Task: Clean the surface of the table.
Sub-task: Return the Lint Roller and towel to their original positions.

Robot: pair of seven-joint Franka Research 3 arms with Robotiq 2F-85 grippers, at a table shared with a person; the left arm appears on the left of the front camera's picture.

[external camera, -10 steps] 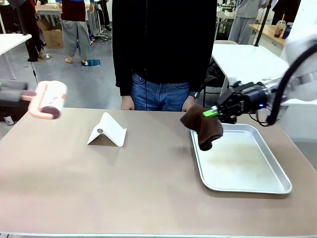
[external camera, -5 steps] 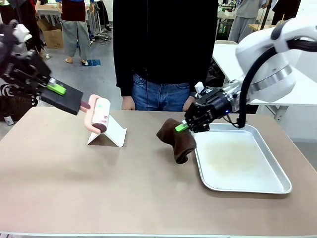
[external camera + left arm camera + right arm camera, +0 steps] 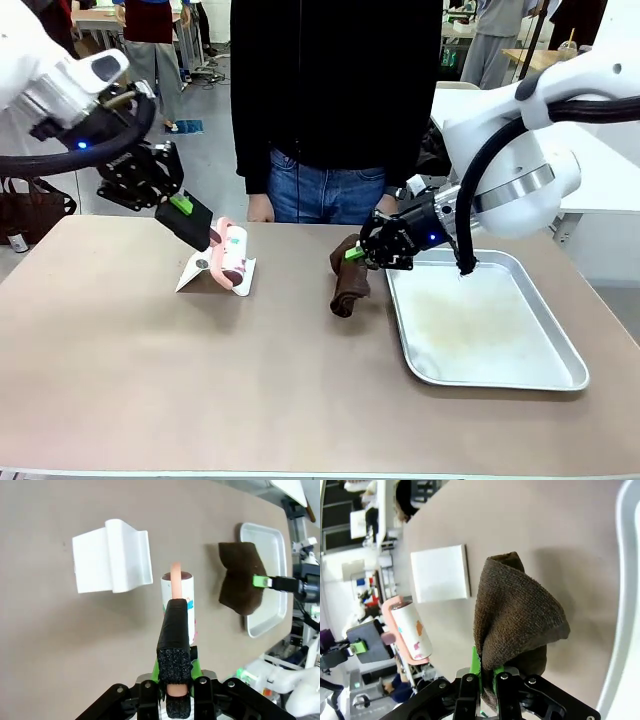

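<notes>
— Two grippers are over the table (image 3: 150, 370), and both are squeezed tight on something. What can't you see well?

— The left gripper (image 3: 181, 207) has its fingers closed on the pink handle (image 3: 187, 220) of a lint roller (image 3: 233, 256). From the front, the fingers hide part of the pink frame. In the left wrist view, the fingers cover most of the roller (image 3: 178, 594) too.

— And the other one?

— The right gripper (image 3: 355, 253) pinches a brown cloth (image 3: 349, 285) at its top. The cloth hangs down and its bottom end looks to be a little above the table, just left of the tray (image 3: 560, 345). In the right wrist view, the cloth (image 3: 515, 620) hides the fingertips, so I can only see a bit of green pad.

— What is in the tray?

— I can see some faint marks on its silver bottom. Its right end is cut off in the right wrist view.

— Anything else on the table?

— A white folded stand (image 3: 205, 275) sits at the far left part, and the roller is just over it. A person (image 3: 335, 100) stands at the far side. The person's top is cut off by the picture edge.
</notes>
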